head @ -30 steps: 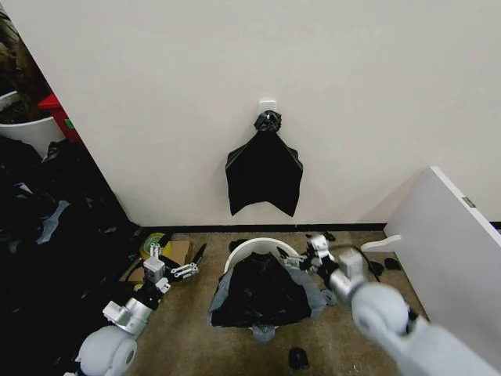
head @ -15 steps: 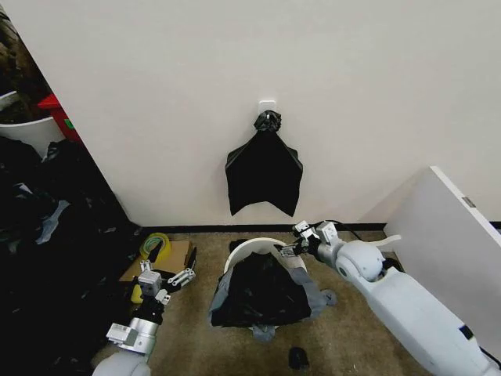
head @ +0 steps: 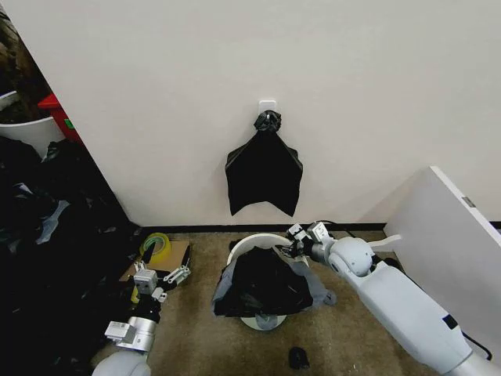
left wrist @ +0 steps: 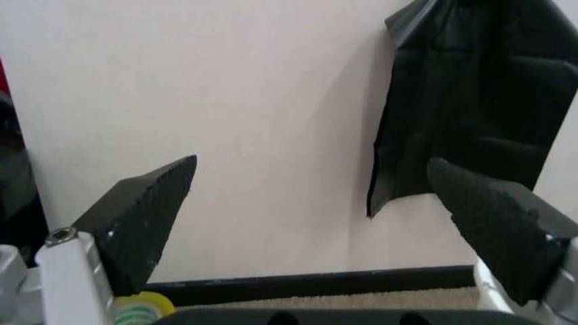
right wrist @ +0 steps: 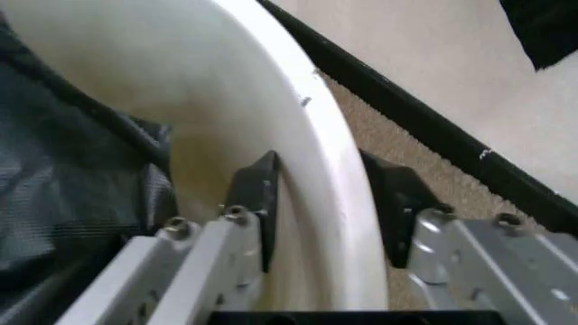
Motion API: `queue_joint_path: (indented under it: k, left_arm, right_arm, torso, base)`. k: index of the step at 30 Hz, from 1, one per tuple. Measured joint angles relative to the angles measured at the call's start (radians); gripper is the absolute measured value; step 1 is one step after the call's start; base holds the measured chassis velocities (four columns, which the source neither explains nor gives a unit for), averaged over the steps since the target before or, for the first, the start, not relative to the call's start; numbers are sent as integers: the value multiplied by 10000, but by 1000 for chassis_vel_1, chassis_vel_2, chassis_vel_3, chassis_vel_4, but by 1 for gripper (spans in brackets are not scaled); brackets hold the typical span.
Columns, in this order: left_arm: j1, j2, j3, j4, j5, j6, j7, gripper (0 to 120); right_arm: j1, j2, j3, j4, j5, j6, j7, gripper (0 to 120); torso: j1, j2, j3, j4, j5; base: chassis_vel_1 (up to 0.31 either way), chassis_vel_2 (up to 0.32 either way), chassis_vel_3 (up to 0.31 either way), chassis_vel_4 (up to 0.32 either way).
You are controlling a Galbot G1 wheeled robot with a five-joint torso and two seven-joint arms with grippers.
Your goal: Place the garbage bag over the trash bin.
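- Two claws differ: right gripper (head: 295,243) is closing on the trash bin (head: 254,241) rim; garbage bag (head: 262,283) drapes it, rim uncovered behind
- left gripper (head: 160,276), spread wide, has pulled back, idle

My arms: glossy white shells, grey joints.
My left gripper (left wrist: 316,230): black serrated fingers (left wrist: 145,217), silver screwed brackets.

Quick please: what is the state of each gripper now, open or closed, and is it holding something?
Left gripper: open, holding nothing, beside the trash bin.
Right gripper: closing on the trash bin rim, one finger inside, one outside.
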Motion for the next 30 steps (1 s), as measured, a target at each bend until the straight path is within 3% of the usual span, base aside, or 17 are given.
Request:
queue_joint_path:
  k: [3, 6, 10, 12, 14, 16, 17, 22, 30]
  left_arm:
    - [-30, -5, 10, 0, 4, 116, -110, 100]
    - [-106, 19, 10, 2, 4, 232, -268, 100]
    - [-128, 45, 18, 9, 3, 278, -431, 100]
    - [-127, 49, 19, 9, 3, 278, -444, 100]
    - [-103, 94, 12, -41, 3, 279, -549, 100]
    - [-92, 106, 6, -56, 3, 279, -575, 100]
    - [-76, 135, 1, -91, 9, 276, -641, 100]
    - [-188, 99, 85, -132, 8, 330, -720, 100]
    - [-185, -11, 198, -285, 36, 449, -774, 100]
  right_arm:
    - [-95, -114, -27, 140, 189, -3, 120, 19]
    - [-382, -378, -82, 648, 1290, -267, 1158, 10]
    - [-1201, -692, -83, 1705, 3495, -532, 4017, 4]
    - [-1343, -713, -83, 1833, 3751, -458, 4421, 4]
    - [-2393, -702, -16, 2782, 5291, 508, 7222, 4]
    - [-2695, -644, 29, 3078, 5653, 814, 7839, 3]
    - [-3621, -314, 230, 3916, 6350, 1623, 9483, 2]
    - [-5355, 657, 351, 4837, 6040, 2981, 12031, 2]
    - [-6278, 1590, 404, 4969, 5052, 4189, 12878, 2]
  torso:
    - [0, 0, 0, -2, 0]
    - [0, 0, 0, -2, 0]
    - [-2, 0, -2, -2, 0]
    - [-2, 0, -2, -1, -4]
    - [-2, 0, -2, -3, 0]
    - [-2, 0, -1, -3, -2]
    - [-2, 0, -2, -2, 1]
    - [-2, 1, -2, -6, 0]
    - [-2, 1, -1, -3, -1]
  base:
    - [0, 0, 0, 0]
    - [0, 0, 0, 0]
    - [0, 0, 0, 0]
    - [0, 0, 0, 0]
    - [0, 0, 0, 0]
    - [0, 0, 0, 0]
    - [0, 0, 0, 0]
    - [0, 0, 0, 0]
    - [0, 0, 0, 0]
